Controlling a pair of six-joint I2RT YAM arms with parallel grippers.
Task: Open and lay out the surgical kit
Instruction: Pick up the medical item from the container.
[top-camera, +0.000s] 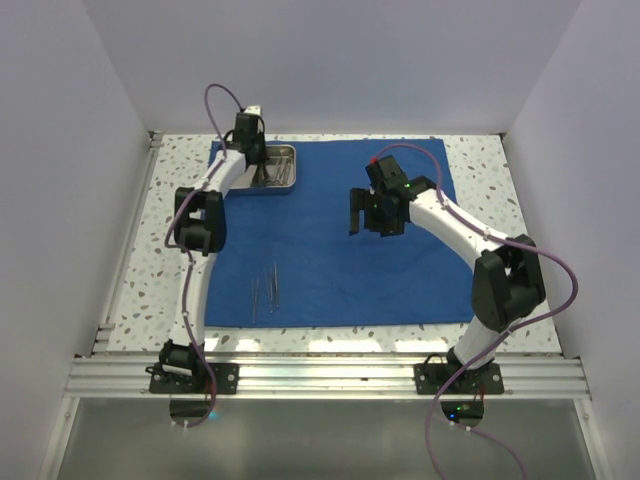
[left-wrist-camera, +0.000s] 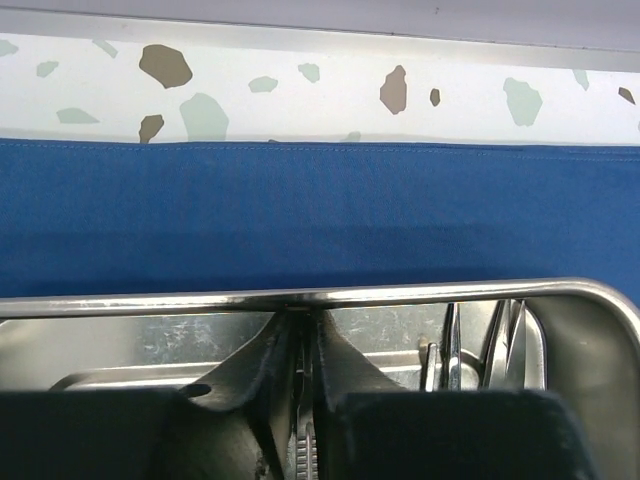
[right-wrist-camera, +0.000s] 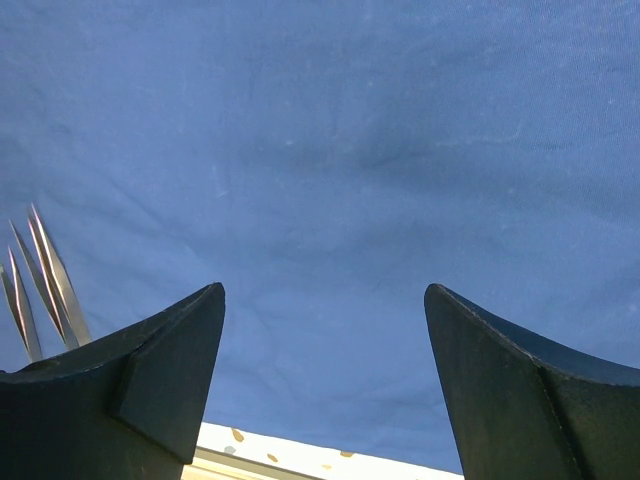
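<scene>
The royal-blue cloth (top-camera: 340, 240) lies spread flat on the table. The steel tray (top-camera: 288, 182) stands on its far left corner, with thin steel instruments (top-camera: 274, 172) inside. My left gripper (top-camera: 255, 148) is down in the tray by its far rim (left-wrist-camera: 420, 294). In the left wrist view it (left-wrist-camera: 305, 318) is shut on a thin ribbed steel instrument (left-wrist-camera: 303, 445); more instruments (left-wrist-camera: 451, 350) lie to the right. Thin tweezers (top-camera: 265, 290) lie on the cloth near the front. My right gripper (top-camera: 368, 222) hangs open and empty above the cloth's middle (right-wrist-camera: 322, 290); tweezer tips (right-wrist-camera: 48, 275) show at its left.
The speckled tabletop (top-camera: 500, 180) shows around the cloth, and beyond its far hem (left-wrist-camera: 300, 90). White walls close in the left, right and back. An aluminium rail (top-camera: 330, 375) runs along the near edge.
</scene>
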